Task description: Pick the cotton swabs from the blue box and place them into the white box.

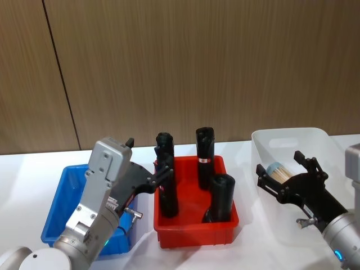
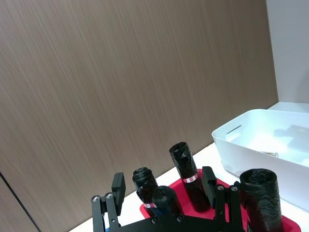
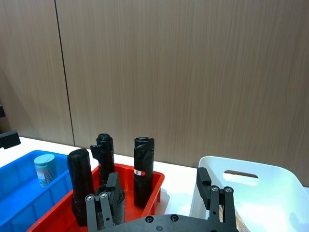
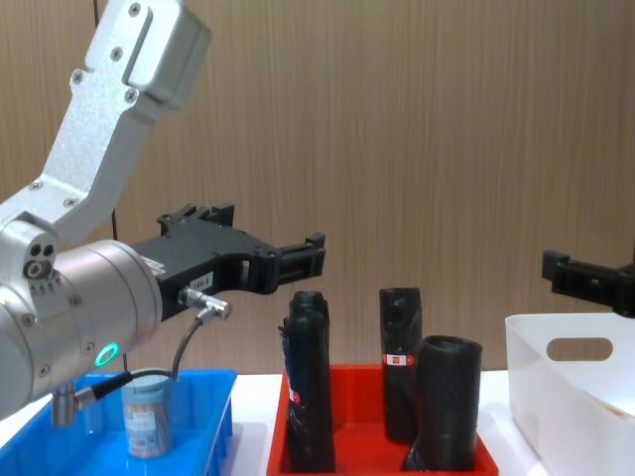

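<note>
1. Wood-grain wall panelling is being noted behind a white tabletop (image 1: 34,163). Three bins are being carried on it side by side: the blue box (image 1: 66,188) on the robot's left, a red bin (image 1: 194,233) in the middle, and the white box (image 1: 292,138) on the right.
2. The right end effector (image 1: 280,164) is being held over the white box with its fingers spread wide, gripping nothing. One tub of cotton swabs (image 1: 277,170) is being seen tilted beneath them, within the box's outline. Whether it is resting on the bottom cannot be told.
3. The left end effector (image 2: 163,180) is being held open and empty, raised between the blue box and the red bin, close to the black rolls (image 1: 205,154).
4. Judgement: a drop into the white box is being finished. It is being done well if the right arm is lifted straight up, with the fingers kept off the tub and the box wall.
5. A second tub (image 4: 147,416) is being seen upright in the blue box. For that pick, the left fingers are best being lowered on either side of the lid, well clear of the nearest roll.
6. Count being logged:
   - tubs of cotton swabs, two
   - black rolls, four, all in the red bin
   - bins, three
</note>
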Robot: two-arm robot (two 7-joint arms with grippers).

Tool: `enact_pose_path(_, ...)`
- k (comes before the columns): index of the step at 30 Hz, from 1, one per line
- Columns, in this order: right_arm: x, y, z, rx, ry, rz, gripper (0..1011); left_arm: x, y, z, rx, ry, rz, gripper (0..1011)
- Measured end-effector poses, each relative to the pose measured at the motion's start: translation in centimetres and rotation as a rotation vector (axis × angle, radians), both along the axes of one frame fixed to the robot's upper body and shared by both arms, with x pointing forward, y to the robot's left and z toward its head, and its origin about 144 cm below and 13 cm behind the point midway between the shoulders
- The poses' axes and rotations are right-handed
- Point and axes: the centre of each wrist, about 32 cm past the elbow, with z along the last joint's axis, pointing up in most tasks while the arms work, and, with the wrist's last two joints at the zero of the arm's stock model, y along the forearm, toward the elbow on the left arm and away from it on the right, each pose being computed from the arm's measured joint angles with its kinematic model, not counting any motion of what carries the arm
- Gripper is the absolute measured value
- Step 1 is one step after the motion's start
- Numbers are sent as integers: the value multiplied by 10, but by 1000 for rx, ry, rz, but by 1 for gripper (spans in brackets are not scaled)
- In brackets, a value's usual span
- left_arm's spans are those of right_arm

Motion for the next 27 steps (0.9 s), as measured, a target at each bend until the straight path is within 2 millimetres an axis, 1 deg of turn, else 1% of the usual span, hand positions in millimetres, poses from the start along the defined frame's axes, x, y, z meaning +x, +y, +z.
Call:
enact_pose_path(17,0,0,0,-1,3,5,1002,0,0,0,0,-1,1,1004)
enact_pose_path(27,4,-5,4,3,60,72,1002,0,0,0,0,0,2,1004)
